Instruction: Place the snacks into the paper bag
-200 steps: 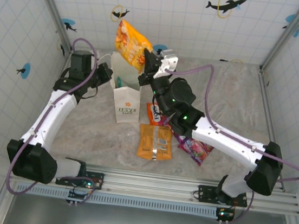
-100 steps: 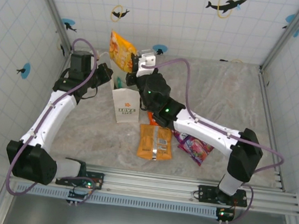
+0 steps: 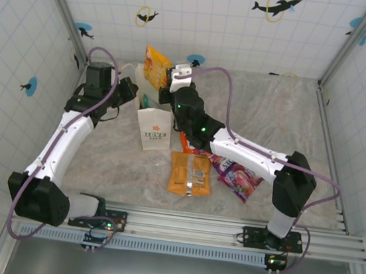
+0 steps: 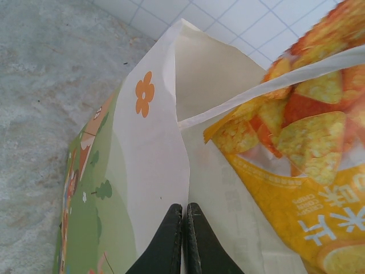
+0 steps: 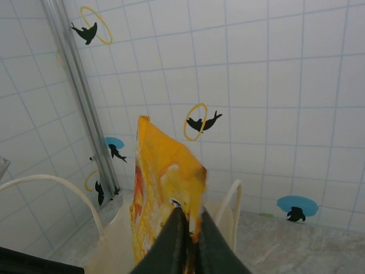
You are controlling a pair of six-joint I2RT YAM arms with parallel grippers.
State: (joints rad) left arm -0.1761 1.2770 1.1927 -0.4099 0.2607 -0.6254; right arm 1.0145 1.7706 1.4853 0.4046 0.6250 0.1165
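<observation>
The white paper bag (image 3: 154,128) stands upright on the table with its mouth open. My left gripper (image 3: 133,93) is shut on the bag's left rim; the left wrist view has the black fingers (image 4: 171,237) pinching the paper wall (image 4: 151,148). My right gripper (image 3: 166,83) is shut on a yellow-orange snack packet (image 3: 155,66) that hangs upright over the bag's mouth, its lower end inside the bag (image 4: 296,177). In the right wrist view the packet (image 5: 159,188) rises between the bag's loop handles (image 5: 232,210). A teal packet (image 3: 146,99) shows inside the bag.
On the table right of the bag lie an orange packet (image 3: 190,173), a red-orange packet (image 3: 187,140) partly under my right arm, and two magenta-purple packets (image 3: 239,180). Tiled walls enclose the table on three sides, and the left corner post (image 5: 80,91) stands close behind the bag.
My right gripper has carried the yellow-orange packet left and downward, from higher over the bag's mouth, with its lower end now in the bag. The left arm has held still.
</observation>
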